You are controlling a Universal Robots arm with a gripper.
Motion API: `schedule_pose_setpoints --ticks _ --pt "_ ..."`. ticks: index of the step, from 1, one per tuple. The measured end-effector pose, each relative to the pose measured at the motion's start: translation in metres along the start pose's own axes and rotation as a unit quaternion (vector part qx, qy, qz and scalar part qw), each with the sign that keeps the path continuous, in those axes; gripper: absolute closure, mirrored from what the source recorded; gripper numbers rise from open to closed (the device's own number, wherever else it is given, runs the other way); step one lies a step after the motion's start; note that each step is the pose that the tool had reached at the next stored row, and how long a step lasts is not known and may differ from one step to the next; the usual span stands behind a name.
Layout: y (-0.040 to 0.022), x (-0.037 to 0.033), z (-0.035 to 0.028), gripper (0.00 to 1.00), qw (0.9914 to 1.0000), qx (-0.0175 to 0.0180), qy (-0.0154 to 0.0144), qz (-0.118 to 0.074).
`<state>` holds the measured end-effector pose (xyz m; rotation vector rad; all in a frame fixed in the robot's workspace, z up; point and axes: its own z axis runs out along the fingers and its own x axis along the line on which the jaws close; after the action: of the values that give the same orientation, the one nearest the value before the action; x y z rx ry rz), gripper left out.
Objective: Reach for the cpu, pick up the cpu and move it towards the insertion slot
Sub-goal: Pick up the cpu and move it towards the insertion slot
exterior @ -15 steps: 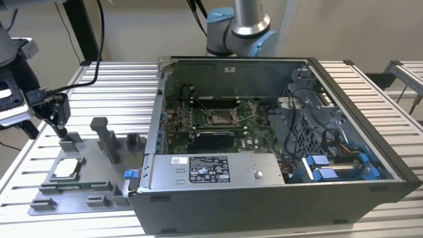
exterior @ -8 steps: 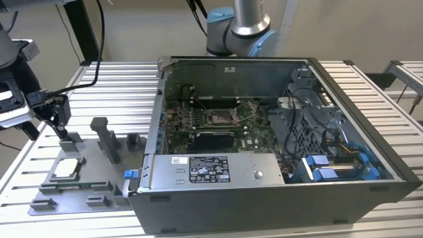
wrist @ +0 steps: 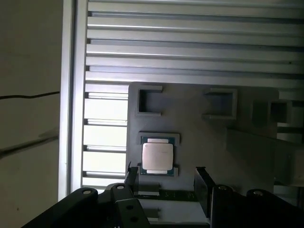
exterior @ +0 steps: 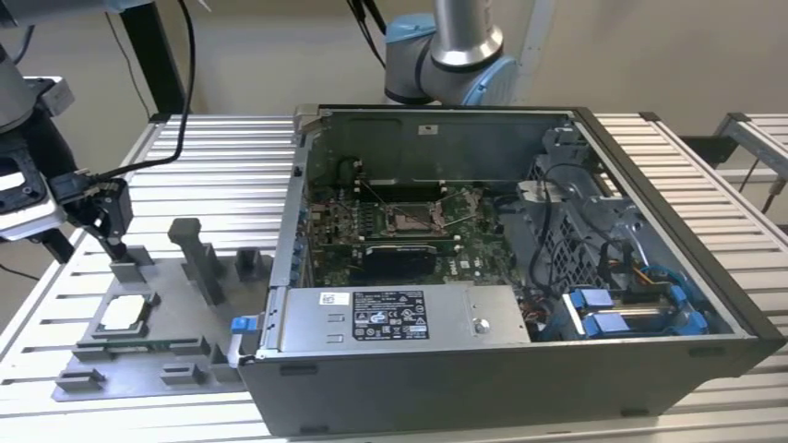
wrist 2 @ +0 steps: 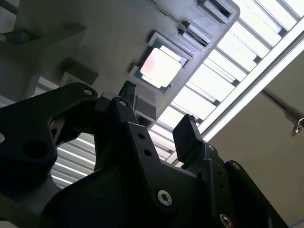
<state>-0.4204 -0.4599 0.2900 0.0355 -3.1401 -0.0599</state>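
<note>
Gripper [wrist: 166, 178] hangs wide open and empty just short of the cpu [wrist: 157, 156]. The cpu lies flat in a tray [wrist: 199, 137] recess at the exterior view's left, well apart from the slot [exterior: 411, 219] inside the case [exterior: 493, 378]. Likely risk: a misaligned finger lands on the recess wall or chip top, tilting or scratching it.

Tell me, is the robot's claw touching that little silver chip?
Apart. In the exterior view the gripper hangs above the grey fixture, with a plain gap between it and the cpu lying there.
</note>
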Motion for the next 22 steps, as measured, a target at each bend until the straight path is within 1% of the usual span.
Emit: schedule_pose_setpoints --ticks 16,22 --pt "-0.0001 0.0 0.0028 0.0 1.0 0.0 -0.0001 0.0" --pt "-0.0002 0.0 0.0059 0.0 1.0 -0.0001 -0.0002 0.0"
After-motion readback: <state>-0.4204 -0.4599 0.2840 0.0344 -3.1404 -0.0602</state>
